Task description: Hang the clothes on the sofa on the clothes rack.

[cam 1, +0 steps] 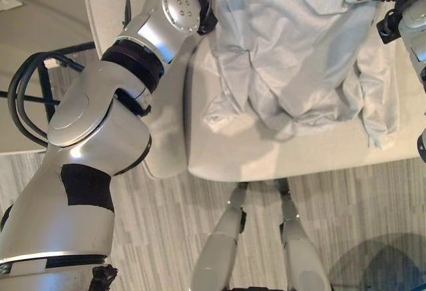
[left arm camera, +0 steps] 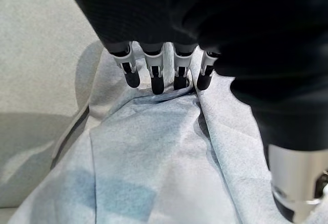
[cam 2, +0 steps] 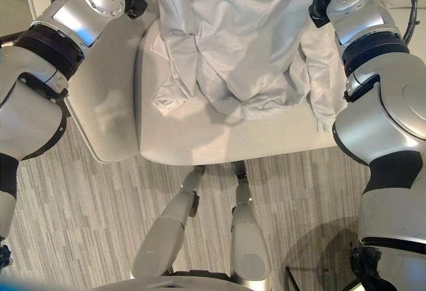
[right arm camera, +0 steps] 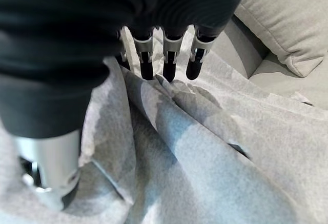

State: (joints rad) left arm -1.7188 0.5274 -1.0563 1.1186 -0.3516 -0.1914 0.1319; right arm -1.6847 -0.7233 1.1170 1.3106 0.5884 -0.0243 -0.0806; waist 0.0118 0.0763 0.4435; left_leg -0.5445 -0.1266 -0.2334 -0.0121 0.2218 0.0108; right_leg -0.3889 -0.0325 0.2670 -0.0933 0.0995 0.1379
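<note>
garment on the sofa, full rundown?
The garment is one pale grey piece of soft, matte fabric, crumpled and creased, spread over the light sofa seat with folds bunched near the front edge. The left hand and right hand both have fingertips down on its upper part; an actual grip cannot be confirmed.

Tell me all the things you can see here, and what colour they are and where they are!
garment: one, light grey, crumpled on the sofa seat, its lower edge near the front of the cushion.
sofa: one, pale grey-beige, under the garment; a back cushion shows in the right wrist view.
floor: grey striped carpet in front of the sofa.
left hand: one, silver fingers with dark tips, spread open, tips down on the garment at its upper part.
right hand: one, same colours, fingers spread open, tips down on the garment on the other side.
</note>
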